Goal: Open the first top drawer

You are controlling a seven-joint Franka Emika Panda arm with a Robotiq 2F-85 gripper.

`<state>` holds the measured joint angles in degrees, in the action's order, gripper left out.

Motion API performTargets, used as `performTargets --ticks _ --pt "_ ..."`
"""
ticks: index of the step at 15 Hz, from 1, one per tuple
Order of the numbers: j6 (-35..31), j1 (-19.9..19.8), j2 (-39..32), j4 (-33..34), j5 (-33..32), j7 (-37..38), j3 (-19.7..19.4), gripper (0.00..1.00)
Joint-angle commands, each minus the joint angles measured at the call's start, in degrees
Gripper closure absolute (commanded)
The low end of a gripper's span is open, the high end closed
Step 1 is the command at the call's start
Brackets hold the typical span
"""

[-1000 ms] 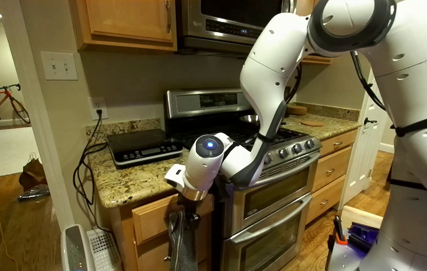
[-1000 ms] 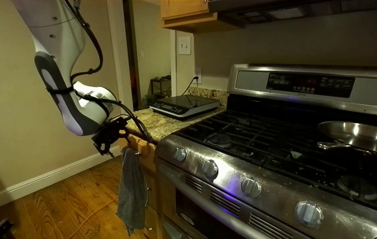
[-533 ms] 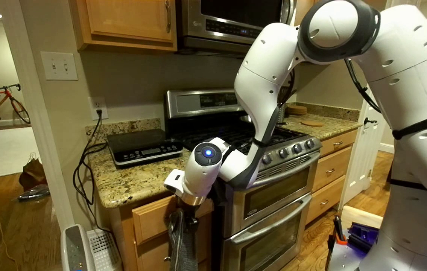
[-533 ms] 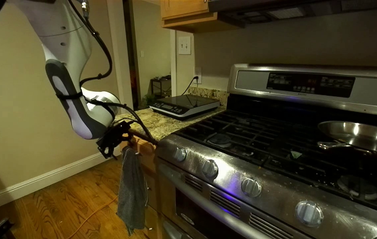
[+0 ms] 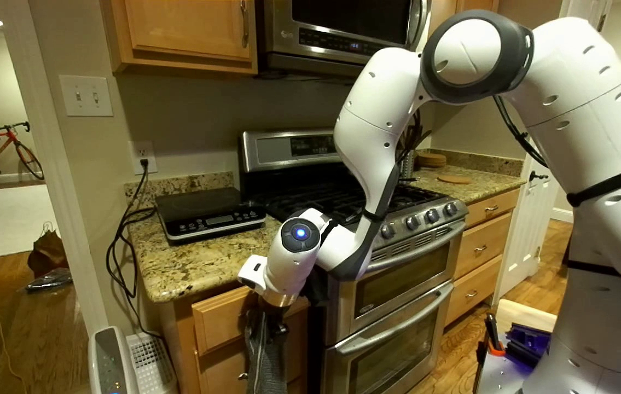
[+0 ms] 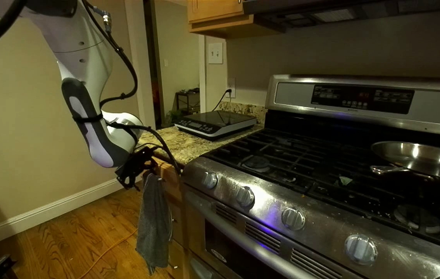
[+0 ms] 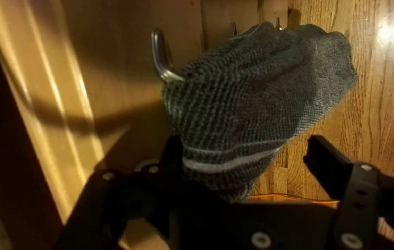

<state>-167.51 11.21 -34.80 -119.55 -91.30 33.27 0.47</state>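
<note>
In the wrist view, find first the gripper, with its fingers spread wide apart and pinching nothing. In between, see the gray towel, hung over the metal handle of the first top drawer. Of this handle, see only one bare end, against the wooden front; under the towel, cannot tell the exact place of the bar, between or outside the fingers. Judge the metal as hard and rather slippery, and the knitted towel as soft, probably ready to slide under the pull. Better to reach the bare bar, or to hook it from behind, than to squeeze much fabric.

In an exterior view, look for the same drawer under the edge of the granite countertop, beside the double oven. Seems closed, with no inside showing. From here, cannot tell the state of the gripper, too dark and partly hidden.

In an exterior view, notice the gripper in front of the drawer, near the top of the towel, and the steel pan well apart from both. Expect a stiff oak drawer, not fragile, of moderate weight, probably sliding after a small first resistance. Take the middle of the handle and draw straight out, not to jam one corner.
</note>
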Motion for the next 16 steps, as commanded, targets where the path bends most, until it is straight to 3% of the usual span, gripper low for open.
performTargets --ticks 1,9,13,16 --pt "0.01 0.13 -0.63 1.39 -3.89 3.85 -0.81 0.40" --pt "-1.50 -0.43 1.32 -1.63 -5.72 4.58 0.05 0.92" --pt "-2.13 0.24 2.19 -3.52 -9.11 5.02 0.92 0.90" --pt "-2.75 0.54 5.35 -6.57 -15.42 6.83 2.04 0.90"
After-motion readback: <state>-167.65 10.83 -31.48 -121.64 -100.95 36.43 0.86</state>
